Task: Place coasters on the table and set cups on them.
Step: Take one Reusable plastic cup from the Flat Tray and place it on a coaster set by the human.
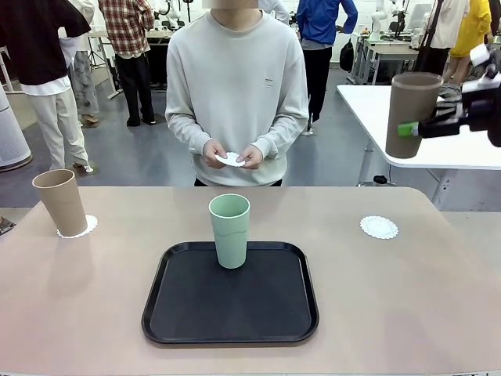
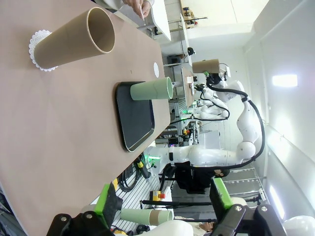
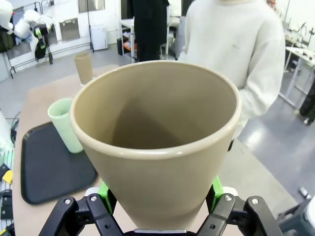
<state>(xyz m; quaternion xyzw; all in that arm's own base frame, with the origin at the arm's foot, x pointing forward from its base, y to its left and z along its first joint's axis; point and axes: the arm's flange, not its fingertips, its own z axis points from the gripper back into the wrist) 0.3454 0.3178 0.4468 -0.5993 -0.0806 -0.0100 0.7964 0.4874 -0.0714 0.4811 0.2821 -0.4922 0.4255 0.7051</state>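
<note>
**One tan cup aloft, one seated, one mint cup on the tray**

The right gripper point(image 1: 417, 127) enters at the front view's right edge, and most of its arm is cut off there. Its fingers pinch a tan cup point(image 1: 412, 110), held upright in the air, high above the table's point(image 1: 391, 301) far right corner. In the right wrist view this cup's wide mouth crowds the frame and its base is hidden behind the gripper's knuckles.

A second tan cup point(image 1: 61, 202) stands at the table's left end on a coaster point(image 1: 83, 228). The cup covers most of it, leaving only a lacy white crescent in sight.

A bare coaster point(image 1: 379, 227) lies near the far right edge, round, white and scalloped.

A third coaster point(image 1: 232, 160) is mostly in sight in the person's hands point(image 1: 213, 150), which hold it at waist height beyond the table.

The mint cup point(image 1: 229, 229) stands upright on the far part of the black tray point(image 1: 235, 309), at the table's centre. It is matte, tapered and handleless.

In the left wrist view the left gripper point(image 2: 162, 200) has its green-padded fingers spread wide with nothing between them.
</note>
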